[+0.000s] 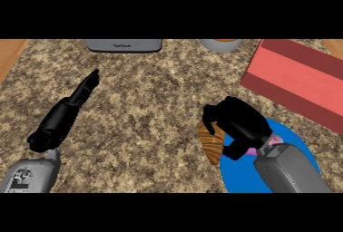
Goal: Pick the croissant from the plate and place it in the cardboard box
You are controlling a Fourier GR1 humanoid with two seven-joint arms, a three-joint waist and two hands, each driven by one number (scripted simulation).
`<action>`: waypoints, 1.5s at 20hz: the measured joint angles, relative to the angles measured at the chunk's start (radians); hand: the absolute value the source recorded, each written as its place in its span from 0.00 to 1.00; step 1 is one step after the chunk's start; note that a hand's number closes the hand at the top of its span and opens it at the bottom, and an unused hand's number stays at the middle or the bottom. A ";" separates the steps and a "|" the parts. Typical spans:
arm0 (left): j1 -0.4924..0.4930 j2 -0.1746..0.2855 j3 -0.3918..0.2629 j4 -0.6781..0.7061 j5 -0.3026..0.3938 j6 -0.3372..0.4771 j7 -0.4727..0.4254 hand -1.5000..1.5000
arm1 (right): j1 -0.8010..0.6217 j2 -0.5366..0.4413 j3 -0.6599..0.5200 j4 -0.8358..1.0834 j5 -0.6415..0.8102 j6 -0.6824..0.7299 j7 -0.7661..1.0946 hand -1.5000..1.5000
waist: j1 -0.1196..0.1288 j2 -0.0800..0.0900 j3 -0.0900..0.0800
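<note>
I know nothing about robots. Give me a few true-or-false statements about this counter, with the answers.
1. The right hand curls over the croissant. True.
2. The plate is green. False: it is blue.
3. The left hand holds a spoon. False: it is open and holds nothing.
4. The red box lies at the view's upper right. True.
5. The croissant is in the box. False: it is at the plate's left edge.

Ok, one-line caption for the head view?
Right hand curled round the croissant at the plate edge; box beyond; left hand open.
</note>
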 measured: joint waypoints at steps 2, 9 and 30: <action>0.000 0.001 0.008 0.006 0.002 -0.002 -0.004 0.50 | -0.012 -0.016 -0.019 -0.053 0.000 -0.001 -0.014 1.00 | -0.006 -0.001 0.000; -0.003 0.007 0.029 0.007 0.014 -0.015 0.002 0.50 | -0.060 0.008 -0.183 -0.236 -0.079 0.069 0.103 1.00 | -0.016 -0.005 0.000; -0.006 -0.021 0.004 -0.009 -0.016 -0.017 0.007 0.50 | -0.445 -0.241 -0.660 0.392 -0.150 0.015 0.160 1.00 | 0.011 0.006 0.000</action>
